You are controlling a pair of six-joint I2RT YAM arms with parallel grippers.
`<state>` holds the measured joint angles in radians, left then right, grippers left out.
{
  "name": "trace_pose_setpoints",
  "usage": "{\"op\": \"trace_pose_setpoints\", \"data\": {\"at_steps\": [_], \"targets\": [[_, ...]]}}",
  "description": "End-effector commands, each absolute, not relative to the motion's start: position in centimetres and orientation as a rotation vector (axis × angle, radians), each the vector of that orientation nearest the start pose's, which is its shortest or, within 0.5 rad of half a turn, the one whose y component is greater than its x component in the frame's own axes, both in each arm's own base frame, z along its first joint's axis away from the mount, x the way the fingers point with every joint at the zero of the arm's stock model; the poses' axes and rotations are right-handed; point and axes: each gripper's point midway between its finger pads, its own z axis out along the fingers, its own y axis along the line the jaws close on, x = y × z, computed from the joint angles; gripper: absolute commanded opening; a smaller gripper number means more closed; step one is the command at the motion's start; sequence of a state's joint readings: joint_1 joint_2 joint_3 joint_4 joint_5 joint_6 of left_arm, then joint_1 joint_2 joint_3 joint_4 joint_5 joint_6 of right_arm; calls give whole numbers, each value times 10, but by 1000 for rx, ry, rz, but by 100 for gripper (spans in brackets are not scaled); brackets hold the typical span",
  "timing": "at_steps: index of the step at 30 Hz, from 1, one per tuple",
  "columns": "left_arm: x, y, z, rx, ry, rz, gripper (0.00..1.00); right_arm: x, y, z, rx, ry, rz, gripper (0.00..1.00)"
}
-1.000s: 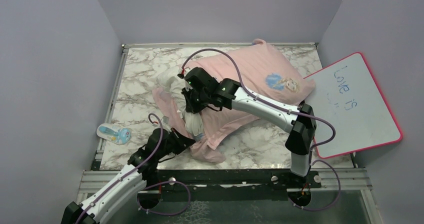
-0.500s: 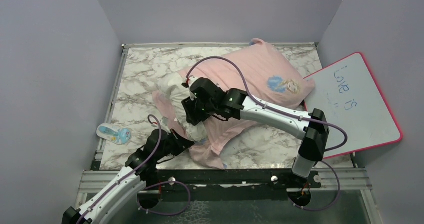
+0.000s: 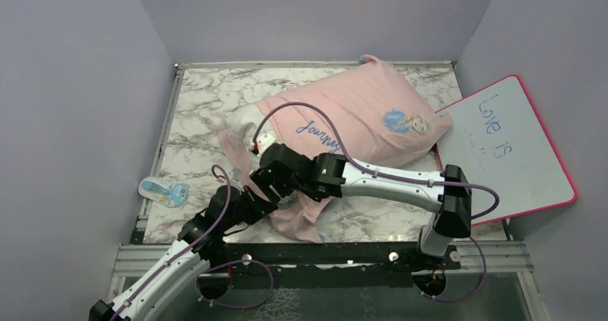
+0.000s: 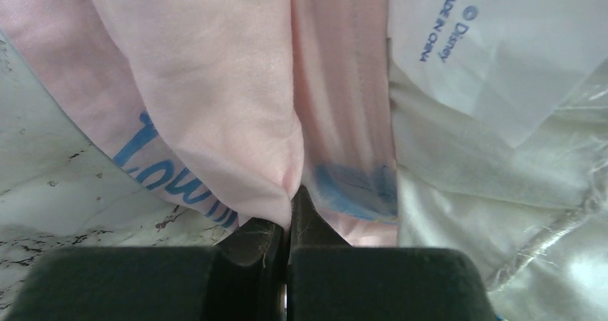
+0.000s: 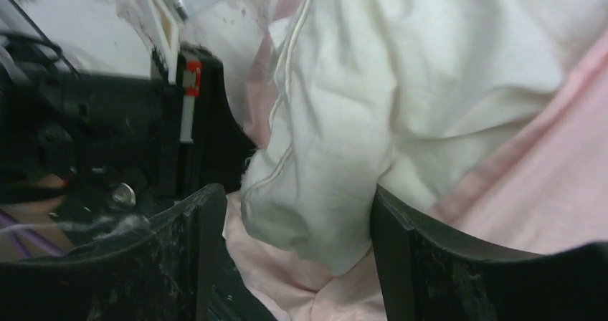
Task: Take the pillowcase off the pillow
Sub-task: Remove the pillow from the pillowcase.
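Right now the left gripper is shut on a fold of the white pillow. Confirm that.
Not quite. The left gripper is shut on a fold of the pink pillowcase, not on the white pillow. The left wrist view shows pink cloth pinched between its closed fingers.

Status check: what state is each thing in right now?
pillowcase: mostly on the pillow, open end bunched.
pillow: white corner poking out of the open end.
left gripper: shut on a pillowcase fold.
right gripper: astride the pillow corner; grip unclear.
whiteboard: written on, "Love is".
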<state>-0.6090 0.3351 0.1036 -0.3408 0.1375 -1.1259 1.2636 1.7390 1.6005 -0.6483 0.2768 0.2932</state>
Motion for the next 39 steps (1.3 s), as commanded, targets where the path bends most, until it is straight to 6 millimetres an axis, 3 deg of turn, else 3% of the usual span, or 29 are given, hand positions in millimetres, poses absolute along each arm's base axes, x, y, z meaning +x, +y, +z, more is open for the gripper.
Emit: {"op": "trace_pose_setpoints", "data": {"at_steps": [1,3,9,15,20,23,25,27,30,32,35,37,39], "targets": [[139,-174,54,-537,2326,-1096,0,166,427,191,-1028,2036,424,95],[140,-173,54,-541,2319,-1098,0,170,427,189,-1029,2019,401,100],[142,-174,62,-538,2295,-1114,0,188,426,158,-993,2024,252,100],[142,-176,67,-528,2289,-1131,0,209,425,159,-929,1949,142,96],[143,-177,72,-529,2272,-1143,0,225,408,141,-919,1924,-41,75],[144,-177,79,-520,2254,-1154,0,232,412,131,-1014,1811,-56,52],[145,-176,83,-506,2245,-1143,0,234,419,148,-1019,1800,-51,26],[146,-171,80,-521,2253,-1103,0,235,431,182,-972,1791,13,2],[145,-169,70,-536,2280,-1071,0,224,456,255,-882,1762,256,1],[143,-169,66,-538,2294,-1066,0,217,462,322,-765,1673,467,1],[141,-169,62,-538,2305,-1072,0,209,463,392,-702,1555,688,1],[138,-169,56,-536,2327,-1068,0,212,464,415,-690,1539,717,1],[136,-168,50,-546,2345,-1059,0,217,465,422,-678,1537,701,1]]}}
